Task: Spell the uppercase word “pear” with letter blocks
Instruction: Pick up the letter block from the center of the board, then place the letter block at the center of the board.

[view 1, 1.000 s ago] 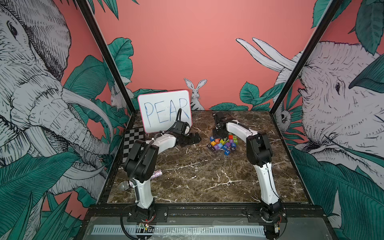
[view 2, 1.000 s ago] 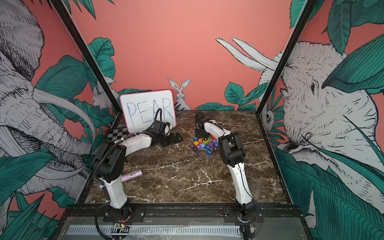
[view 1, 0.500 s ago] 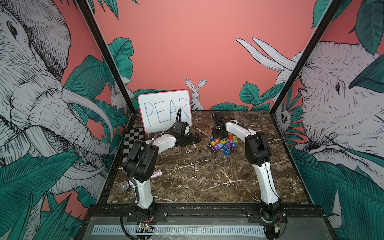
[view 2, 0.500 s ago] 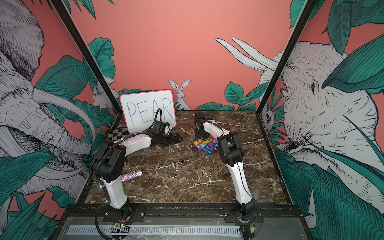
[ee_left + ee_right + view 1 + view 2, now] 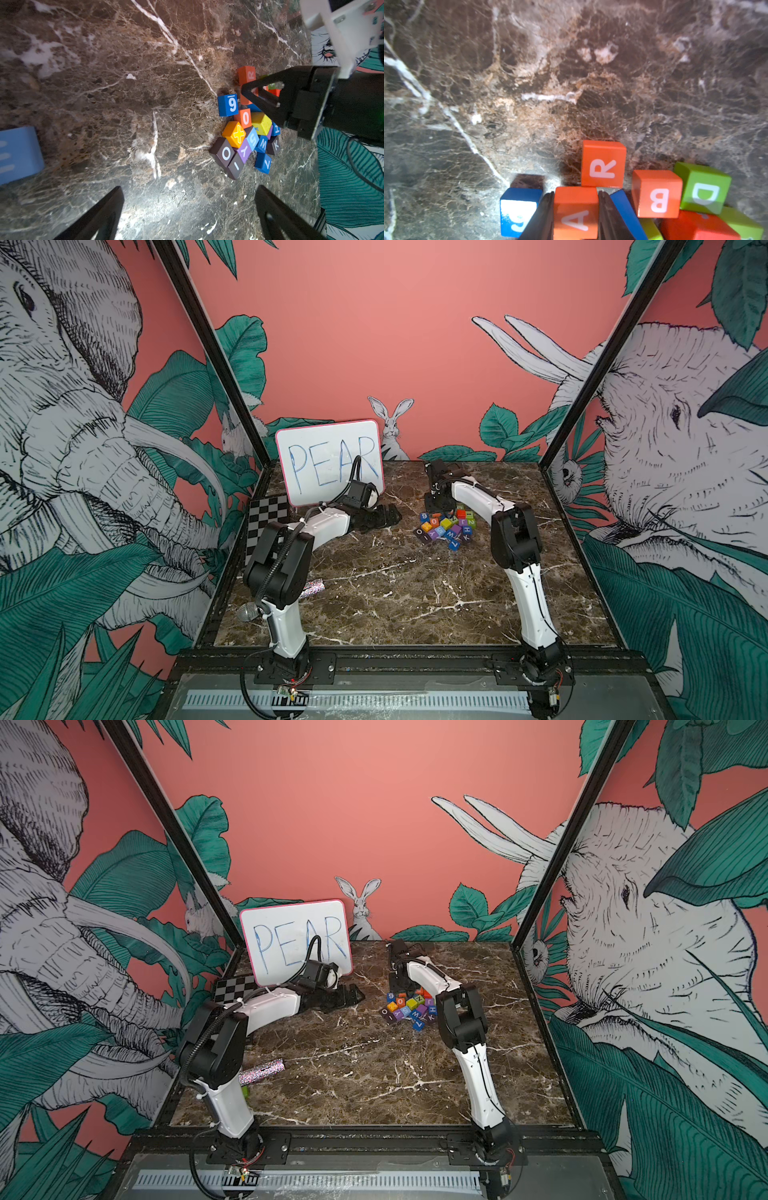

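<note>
Right claw [image 5: 576, 202] closed narrow on the orange A block [image 5: 577, 220], one finger flat against each of two opposite side faces, letter face up. A sits at the back edge of the pile [image 5: 446, 526], on the tabletop [image 5: 104, 83], right arm's side, toward the rear wall. R block [image 5: 603, 164] lies just beyond A, touching or very nearly. A blue 9 block [image 5: 519, 209] and a second blue block [image 5: 623, 209] crowd the outer sides of the fingers. P not made out in any view. Left claw [image 5: 187, 207] wide open, empty, low over bare tabletop near the pile. Judgement: the blocks look like small, rigid, light cubes with smooth painted faces. Flat parallel sides suit a centred pinch, as taken here. Slip risk is modest. The likelier trouble is neighbours dragged or tipped, so a straight vertical lift is advisable.
</note>
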`<state>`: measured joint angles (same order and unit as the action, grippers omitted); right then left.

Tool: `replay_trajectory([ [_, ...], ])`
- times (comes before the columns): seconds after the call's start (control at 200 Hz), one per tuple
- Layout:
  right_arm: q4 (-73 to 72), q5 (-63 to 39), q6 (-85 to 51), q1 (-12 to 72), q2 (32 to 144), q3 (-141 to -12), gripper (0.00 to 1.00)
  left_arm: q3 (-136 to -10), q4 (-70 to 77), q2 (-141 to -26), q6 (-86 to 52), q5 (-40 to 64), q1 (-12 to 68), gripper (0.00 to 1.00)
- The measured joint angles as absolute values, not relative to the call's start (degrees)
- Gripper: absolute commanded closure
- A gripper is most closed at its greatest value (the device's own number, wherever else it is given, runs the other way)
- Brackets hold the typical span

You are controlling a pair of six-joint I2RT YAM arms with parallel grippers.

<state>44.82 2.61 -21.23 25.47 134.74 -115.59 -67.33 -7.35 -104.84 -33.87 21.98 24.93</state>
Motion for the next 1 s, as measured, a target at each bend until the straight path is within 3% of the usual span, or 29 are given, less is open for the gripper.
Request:
replay_trajectory([
  [0.305, 47.07, 2.52, -21.54, 26.57, 134.63, -117.86, 0.68, -64.27, -7.18, -101.34, -34.5, 21.82, 24.25, 0.01],
  [0.55, 49.3, 1.04, -23.09, 33.28, 134.91, -123.44, 0.68, -59.66, -5.08, -97.34, -35.73, 21.89, 23.27, 0.01],
  [0.775, 49.74, -0.27, -24.95, 39.4, 140.84, -134.82, 0.67, -53.32, -3.86, -93.95, -36.71, 22.17, 19.79, 0.01],
  [1.0, 49.78, -1.15, -27.73, 40.21, 147.2, -137.64, 0.67, -49.54, -2.74, -91.46, -37.28, 22.94, 17.67, 0.01],
])
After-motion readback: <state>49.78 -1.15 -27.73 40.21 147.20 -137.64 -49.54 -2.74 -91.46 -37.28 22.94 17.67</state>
